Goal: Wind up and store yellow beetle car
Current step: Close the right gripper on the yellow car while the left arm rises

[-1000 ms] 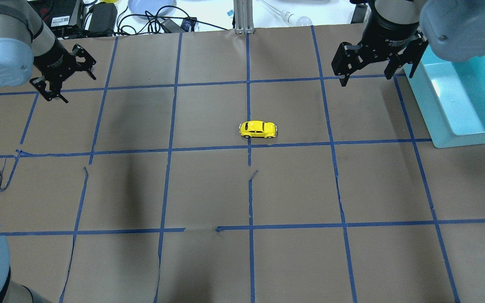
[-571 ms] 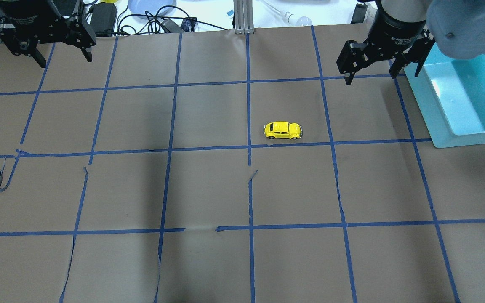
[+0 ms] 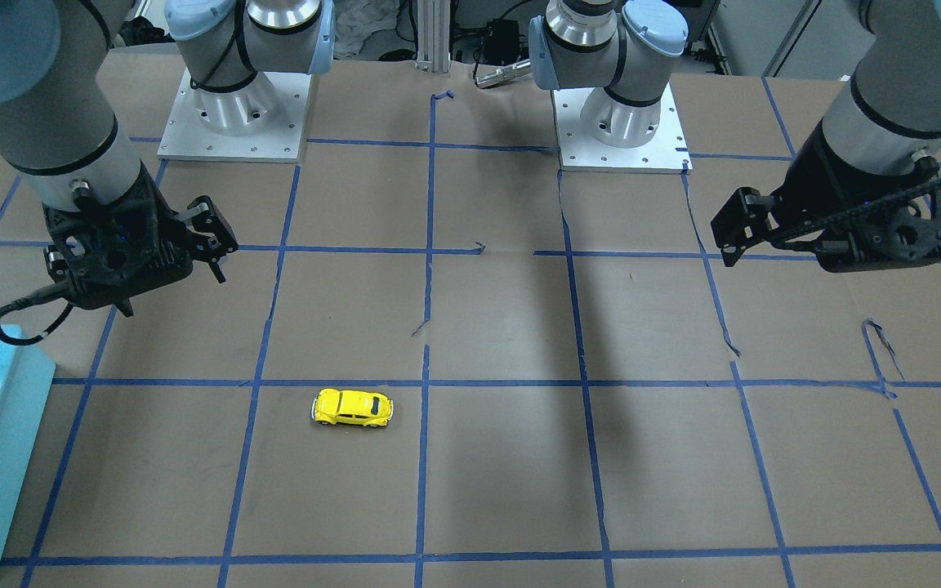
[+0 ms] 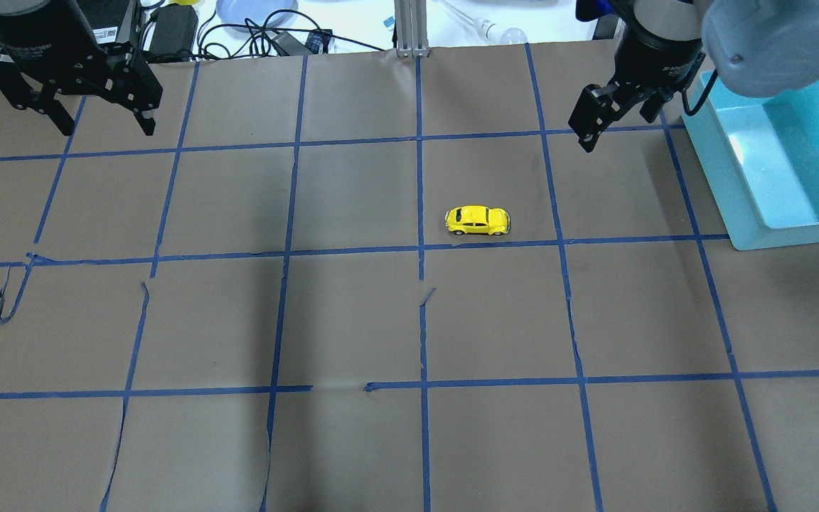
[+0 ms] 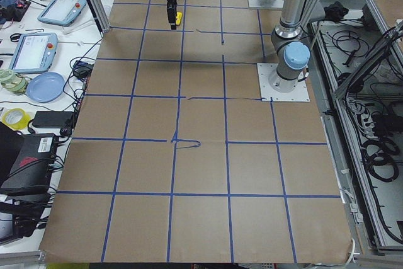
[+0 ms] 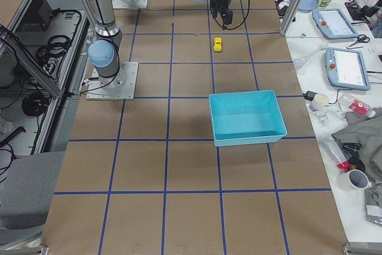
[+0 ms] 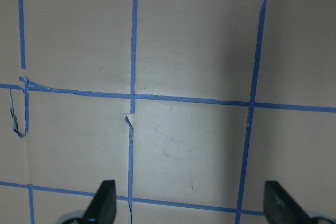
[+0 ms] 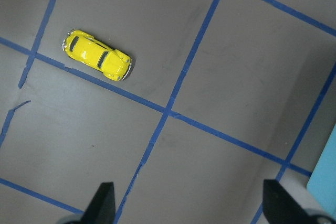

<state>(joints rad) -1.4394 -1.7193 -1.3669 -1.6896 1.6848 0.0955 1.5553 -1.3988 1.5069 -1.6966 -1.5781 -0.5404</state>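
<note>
Sizing up reach for yellow car: parked on wheels on worktop, free of both arms. Nearer to right gripper, fingers spread wide, nothing between; well apart from left gripper, likewise spread and empty. From right wrist view: ahead of fingertips and off to one side, not between them. Long axis diagonal to line between fingertips, so likely needs wrist turn plus descent before closing across car's sides. Blue bin near right gripper, on side away from car.
</note>
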